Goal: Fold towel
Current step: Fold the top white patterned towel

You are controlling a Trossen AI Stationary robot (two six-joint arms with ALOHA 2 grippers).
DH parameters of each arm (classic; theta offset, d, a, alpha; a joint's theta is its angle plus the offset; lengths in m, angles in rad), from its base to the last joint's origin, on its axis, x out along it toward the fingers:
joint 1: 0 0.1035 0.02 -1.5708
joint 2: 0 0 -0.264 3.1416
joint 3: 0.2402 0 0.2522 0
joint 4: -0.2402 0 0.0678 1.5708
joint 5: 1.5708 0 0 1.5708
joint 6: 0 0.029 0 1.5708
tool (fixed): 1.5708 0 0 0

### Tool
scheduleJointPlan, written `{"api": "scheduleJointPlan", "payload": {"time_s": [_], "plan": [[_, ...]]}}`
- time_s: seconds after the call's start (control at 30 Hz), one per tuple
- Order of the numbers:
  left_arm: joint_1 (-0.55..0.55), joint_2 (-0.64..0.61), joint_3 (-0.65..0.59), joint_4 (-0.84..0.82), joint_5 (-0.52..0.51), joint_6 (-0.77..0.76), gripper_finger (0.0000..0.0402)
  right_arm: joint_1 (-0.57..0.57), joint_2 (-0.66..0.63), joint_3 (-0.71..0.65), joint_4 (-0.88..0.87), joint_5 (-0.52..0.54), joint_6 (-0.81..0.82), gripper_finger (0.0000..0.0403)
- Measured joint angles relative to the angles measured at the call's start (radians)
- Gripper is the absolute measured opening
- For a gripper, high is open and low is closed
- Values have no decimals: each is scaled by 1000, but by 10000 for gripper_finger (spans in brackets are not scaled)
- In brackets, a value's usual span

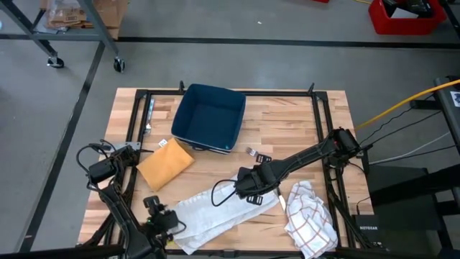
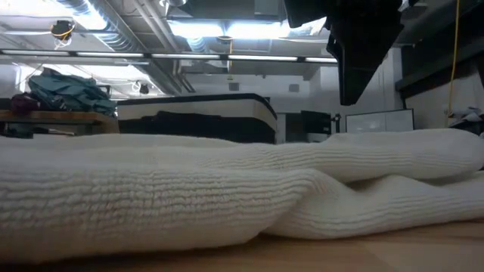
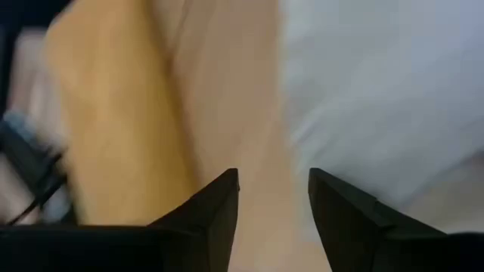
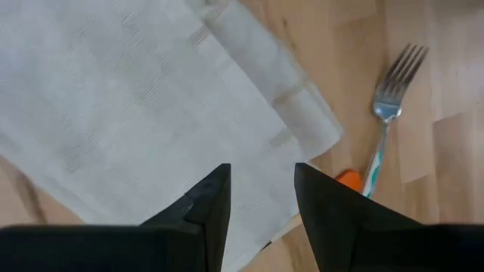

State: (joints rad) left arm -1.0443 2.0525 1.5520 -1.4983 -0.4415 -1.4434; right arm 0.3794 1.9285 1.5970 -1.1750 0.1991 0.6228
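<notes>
The white towel [image 1: 215,212] lies folded along the surface's near edge, the left claw [image 1: 167,221] at its near-left corner and the right claw [image 1: 248,188] over its far edge, both parted and empty, apparently about to grasp it.

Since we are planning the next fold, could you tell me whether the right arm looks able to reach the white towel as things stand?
Probably yes: the right gripper hangs open directly over the white towel, with nothing between them.
</notes>
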Motion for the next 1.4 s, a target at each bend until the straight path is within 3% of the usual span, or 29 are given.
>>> {"api": "scheduleJointPlan", "payload": {"time_s": [0.13,0.3,0.47,0.67,0.83,1.03,1.4], "plan": [[-11,1,-24,-77,145,-56,153,0,0,0,7,-20,0,150],[-46,1,-42,-36,223,-108,138,0,0,0,68,-36,0,150],[-89,-1,-35,28,230,-219,118,0,0,0,169,-36,0,150],[-134,-1,-34,236,224,-226,90,0,0,0,218,-36,0,150],[-148,-1,-34,474,179,-193,68,0,0,0,220,-36,0,150],[-147,-1,-34,698,136,-3,47,0,0,0,221,-35,25,150],[-88,-2,-34,775,-161,270,33,1,0,0,221,-36,197,150]]}}
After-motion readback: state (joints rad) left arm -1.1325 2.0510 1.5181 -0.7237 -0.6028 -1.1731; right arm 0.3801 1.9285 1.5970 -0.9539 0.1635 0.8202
